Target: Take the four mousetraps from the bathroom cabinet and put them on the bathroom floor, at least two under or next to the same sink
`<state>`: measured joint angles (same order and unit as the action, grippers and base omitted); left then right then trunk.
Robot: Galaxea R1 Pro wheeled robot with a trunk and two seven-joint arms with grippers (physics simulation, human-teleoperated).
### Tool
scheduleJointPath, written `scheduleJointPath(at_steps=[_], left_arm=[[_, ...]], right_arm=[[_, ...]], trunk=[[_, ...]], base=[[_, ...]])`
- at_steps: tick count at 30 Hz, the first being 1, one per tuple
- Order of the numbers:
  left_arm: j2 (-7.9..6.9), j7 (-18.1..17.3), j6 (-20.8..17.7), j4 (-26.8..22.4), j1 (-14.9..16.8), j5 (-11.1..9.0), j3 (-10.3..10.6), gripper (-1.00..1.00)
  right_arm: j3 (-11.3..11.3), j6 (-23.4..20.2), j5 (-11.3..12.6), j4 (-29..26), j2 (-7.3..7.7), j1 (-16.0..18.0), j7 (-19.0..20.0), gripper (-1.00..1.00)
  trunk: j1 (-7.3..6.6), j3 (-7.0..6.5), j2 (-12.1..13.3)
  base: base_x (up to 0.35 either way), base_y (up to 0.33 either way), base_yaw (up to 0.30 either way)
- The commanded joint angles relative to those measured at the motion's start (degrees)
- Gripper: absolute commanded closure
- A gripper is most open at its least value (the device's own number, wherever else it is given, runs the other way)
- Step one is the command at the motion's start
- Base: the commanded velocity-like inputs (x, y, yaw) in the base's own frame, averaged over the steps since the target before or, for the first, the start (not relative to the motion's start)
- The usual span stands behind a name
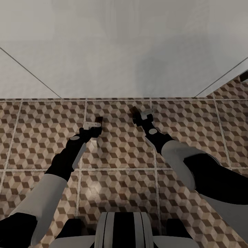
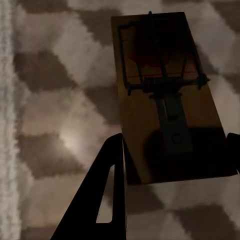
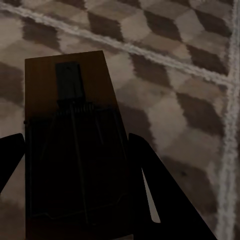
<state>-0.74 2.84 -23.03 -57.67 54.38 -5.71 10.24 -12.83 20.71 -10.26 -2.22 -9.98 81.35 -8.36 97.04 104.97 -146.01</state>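
Mousetraps: two in view, one per gripper, both carried above the bathroom floor point(image 1: 117, 151) near its far edge, where the cube tiles meet a pale grey wall point(image 1: 124, 48).
Bathroom floor: no trap lying on the visible tiles; no sink or cabinet in sight.
Left gripper point(image 1: 96, 126): fingers clamped on the end of a mousetrap point(image 2: 167, 100), wire bar and red mark facing the wrist camera.
Right gripper point(image 1: 139, 115): fingers closed either side of a second mousetrap point(image 3: 75, 145), dark, board pointing ahead.
Progress: apparently mid-delivery; two traps fetched, none visibly set down yet; other two unaccounted for; sink placement still to judge.
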Motion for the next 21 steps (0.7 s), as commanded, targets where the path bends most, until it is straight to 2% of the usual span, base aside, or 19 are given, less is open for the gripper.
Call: scheduleJointPath(at_steps=[1,6,12,20,21], left_arm=[[-0.10,0.2,-0.3,-0.1,0.0,-0.5,0.1,1.00],[-0.77,0.2,-0.2,2.1,0.0,-0.5,-0.1,1.00],[-0.92,0.2,0.0,5.0,0.0,-0.5,-0.1,1.00],[-0.93,0.2,0.0,4.9,0.0,-0.5,-0.1,1.00],[-1.10,0.2,0.1,3.8,0.0,-0.5,-0.7,1.00]], right_arm=[[-0.2,0.1,-0.5,0.1,-0.02,0.0,-0.5,1.00],[-0.2,2.3,-0.6,0.3,-0.02,0.0,0.1,1.00],[-0.2,3.8,-0.6,1.0,-0.02,-0.3,1.3,1.00],[-0.2,4.1,-0.7,1.0,-0.02,-1.8,1.4,1.00],[-0.3,4.1,-0.7,1.0,-0.02,-2.0,1.4,1.00]], trunk=[[-0.01,0.03,0.0],[-0.01,0.03,0.0],[-0.01,0.03,0.0],[-0.01,0.03,0.0],[-0.01,0.03,0.0]], base=[[0.000,0.000,0.000],[0.000,0.000,0.000],[0.000,0.000,0.000],[0.000,0.000,0.000],[0.000,0.000,0.000]])
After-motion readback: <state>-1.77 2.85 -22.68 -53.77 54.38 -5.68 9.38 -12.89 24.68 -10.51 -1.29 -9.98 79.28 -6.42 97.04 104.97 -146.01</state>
